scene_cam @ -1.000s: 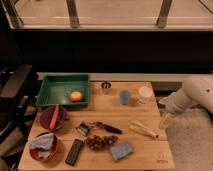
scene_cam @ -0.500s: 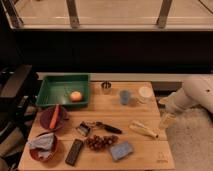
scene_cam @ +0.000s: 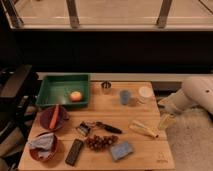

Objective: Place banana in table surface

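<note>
Banana lies flat on wooden surface, near right edge, toward front right corner. Claw hangs just off right edge, close beside banana; open. Green tray at back left corner.

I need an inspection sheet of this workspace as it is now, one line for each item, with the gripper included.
Surface: table surface, light wood planks, crowded.
Job's things: banana lies flat on the wood near the right edge.
Clutter: green tray holding a round fruit; carrot in a red bowl; black remote; grapes; blue cup.
Grippers: gripper at the table's right edge, just right of the banana.
Cables: nothing seen.
Surroundings: black chair on the left.
</note>
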Robot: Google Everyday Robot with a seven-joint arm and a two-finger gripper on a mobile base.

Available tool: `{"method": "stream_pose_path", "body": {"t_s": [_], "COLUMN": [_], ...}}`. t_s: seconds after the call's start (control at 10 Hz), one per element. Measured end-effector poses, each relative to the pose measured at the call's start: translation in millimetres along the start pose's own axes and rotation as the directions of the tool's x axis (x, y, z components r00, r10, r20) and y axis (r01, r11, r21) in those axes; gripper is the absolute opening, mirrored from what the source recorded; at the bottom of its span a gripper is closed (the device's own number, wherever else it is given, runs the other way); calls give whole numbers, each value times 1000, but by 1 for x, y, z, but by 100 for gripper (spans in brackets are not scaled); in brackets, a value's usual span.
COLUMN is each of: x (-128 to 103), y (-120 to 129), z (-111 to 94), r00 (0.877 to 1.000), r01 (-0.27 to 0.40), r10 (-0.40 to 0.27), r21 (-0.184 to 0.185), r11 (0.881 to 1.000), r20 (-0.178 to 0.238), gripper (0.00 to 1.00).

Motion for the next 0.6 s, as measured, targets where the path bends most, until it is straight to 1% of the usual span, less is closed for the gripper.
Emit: {"method": "stream_pose_path", "body": {"t_s": [0.2,0.4,0.6], "x": [-2,-13,-21], "y": [11,23,28], "z": [30,67,90], "r00": [1000,999,998], "r01": [8,35,43], "r10": [-8,-34,-40], "r21": [-9,-45,-66], "r11": [1000,998,997], "r20": [17,28,41], "gripper": [80,80,80]}}
